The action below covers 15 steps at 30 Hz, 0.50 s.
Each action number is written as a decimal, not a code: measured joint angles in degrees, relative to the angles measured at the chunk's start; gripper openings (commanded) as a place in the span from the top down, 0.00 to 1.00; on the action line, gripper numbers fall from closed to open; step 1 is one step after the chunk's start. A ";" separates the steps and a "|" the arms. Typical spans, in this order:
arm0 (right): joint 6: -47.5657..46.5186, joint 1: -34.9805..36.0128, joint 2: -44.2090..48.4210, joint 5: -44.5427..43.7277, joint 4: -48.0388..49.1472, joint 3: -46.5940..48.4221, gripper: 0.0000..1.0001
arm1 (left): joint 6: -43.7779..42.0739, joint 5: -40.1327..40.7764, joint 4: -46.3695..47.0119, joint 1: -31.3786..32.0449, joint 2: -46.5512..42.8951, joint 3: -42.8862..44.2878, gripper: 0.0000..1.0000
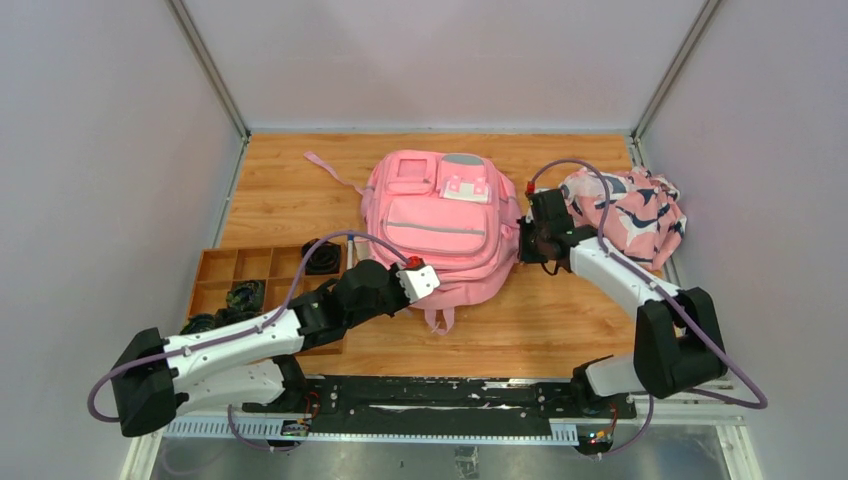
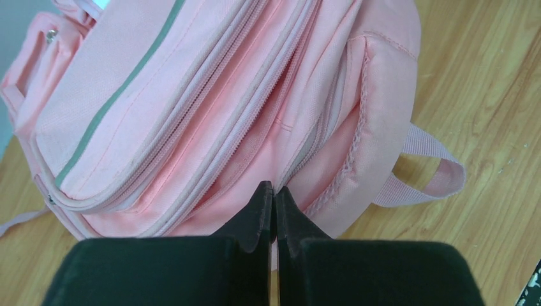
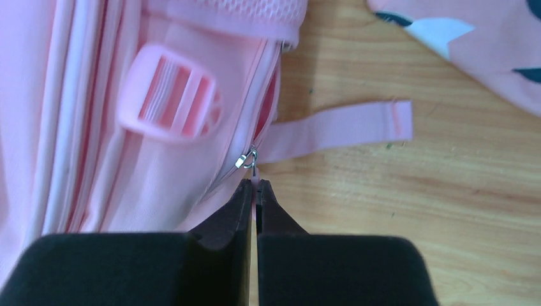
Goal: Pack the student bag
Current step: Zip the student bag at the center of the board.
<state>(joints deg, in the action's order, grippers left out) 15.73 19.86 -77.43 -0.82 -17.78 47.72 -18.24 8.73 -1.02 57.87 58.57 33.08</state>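
1. The student bag (image 1: pixel 440 225) lies flat on the wooden tabletop (image 1: pixel 290 195) at the centre of the top view, with its front pockets facing up; a thin pink strap trails from its upper left corner.
2. The left gripper (image 2: pixel 273 191) sits at the bag's lower left edge in the top view; in the left wrist view its jaws are pressed together with the tips touching the pink fabric beside a zip line; whether any fabric is caught between them cannot be told.
3. A pink strap loop (image 2: pixel 434 172) projects from the bag onto the tabletop at the right of the left wrist view.
4. The right gripper (image 3: pixel 255 190) sits at the bag's right edge in the top view; its jaws are closed narrow on a small pale pull tab (image 3: pixel 257 183) that hangs from the metal zip slider (image 3: pixel 245 159).
5. A pink buckle (image 3: pixel 172 95) lies on the bag at the upper left of the right wrist view; a flat strap end (image 3: pixel 338 131) lies on the tabletop to the right of the slider.
6. A patterned cloth (image 1: pixel 630 210), pink with navy and white, is bunched at the upper right of the top view, near the right gripper and apart from the bag.
7. A brown compartment tray (image 1: pixel 222 264) sits at the lower left of the top view; black items occupy several compartments; the left arm passes over its lower right part.
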 measured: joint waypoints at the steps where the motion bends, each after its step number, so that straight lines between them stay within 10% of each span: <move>1: -0.39 -0.61 -0.96 -0.02 0.31 0.74 1.00 | -0.52 -0.28 0.20 0.00 -1.31 -0.66 1.00; 15: -3.39 -6.99 -12.22 3.96 3.61 6.19 1.00 | -1.66 -3.80 0.94 -0.04 -2.03 -1.11 1.00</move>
<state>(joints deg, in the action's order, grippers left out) 12.34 12.86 -89.65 3.14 -14.17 53.91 -19.90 4.93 -0.08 57.82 56.53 31.97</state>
